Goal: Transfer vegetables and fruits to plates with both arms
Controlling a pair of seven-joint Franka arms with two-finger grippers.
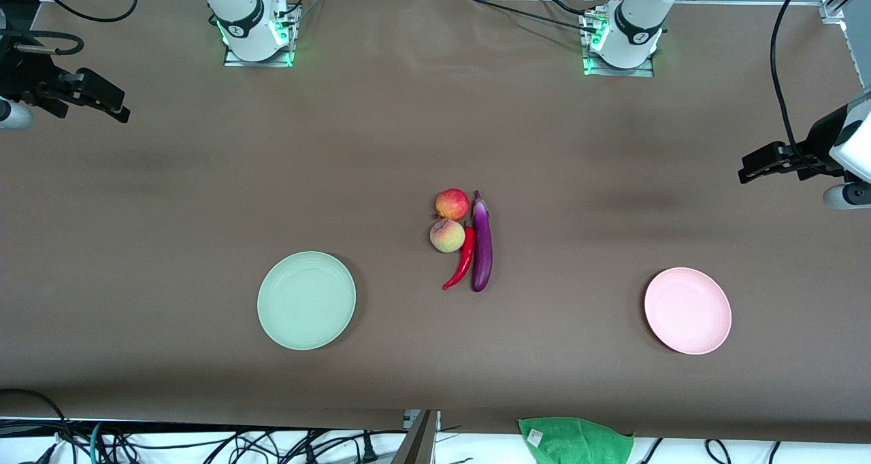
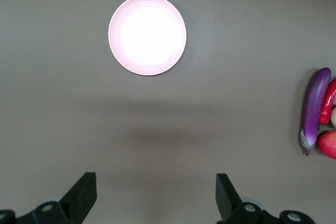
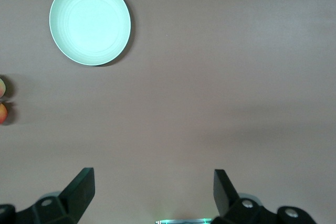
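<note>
The purple eggplant (image 1: pixel 482 245), the red chili pepper (image 1: pixel 463 260), the red-orange fruit (image 1: pixel 452 204) and the peach (image 1: pixel 447 236) lie touching in a cluster at mid-table. The mint green plate (image 1: pixel 306 300) sits toward the right arm's end and the pink plate (image 1: pixel 688 310) toward the left arm's end; both are bare. My right gripper (image 1: pixel 109 103) is open and empty, high over its end of the table. My left gripper (image 1: pixel 755 168) is open and empty over its end. The left wrist view shows the pink plate (image 2: pixel 147 34) and eggplant (image 2: pixel 315 109). The right wrist view shows the mint plate (image 3: pixel 90 22).
A green cloth (image 1: pixel 575 440) hangs at the table edge nearest the front camera. Cables run along that edge and near the arm bases. The brown table (image 1: pixel 170 199) lies bare between the cluster and each plate.
</note>
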